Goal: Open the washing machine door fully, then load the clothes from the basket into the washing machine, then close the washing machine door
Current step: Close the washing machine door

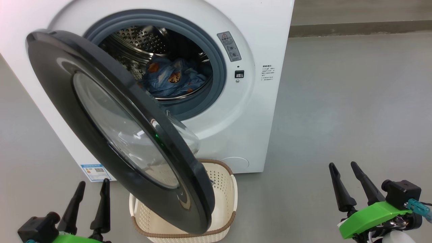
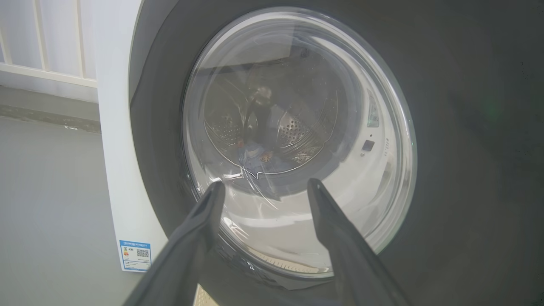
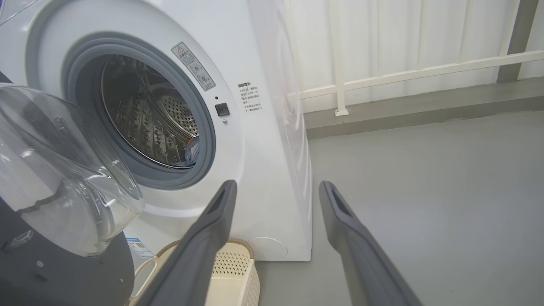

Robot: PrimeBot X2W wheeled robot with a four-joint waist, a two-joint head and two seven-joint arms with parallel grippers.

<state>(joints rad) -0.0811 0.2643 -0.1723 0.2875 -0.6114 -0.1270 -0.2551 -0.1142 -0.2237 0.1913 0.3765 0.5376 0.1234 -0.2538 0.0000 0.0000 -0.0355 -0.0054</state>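
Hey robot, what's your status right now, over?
Left and right jaws open, empty. Clothes in the drum; basket looks bare where visible. Door hangs open over the basket, not yet shut.

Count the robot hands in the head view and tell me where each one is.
2. The left hand is lower left, beside the open washing machine door; the right hand is lower right, above bare floor. Both open, empty.

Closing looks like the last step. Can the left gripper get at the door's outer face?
Probably yes: the open left gripper points straight at the outer face of the washing machine door, with nothing between them.
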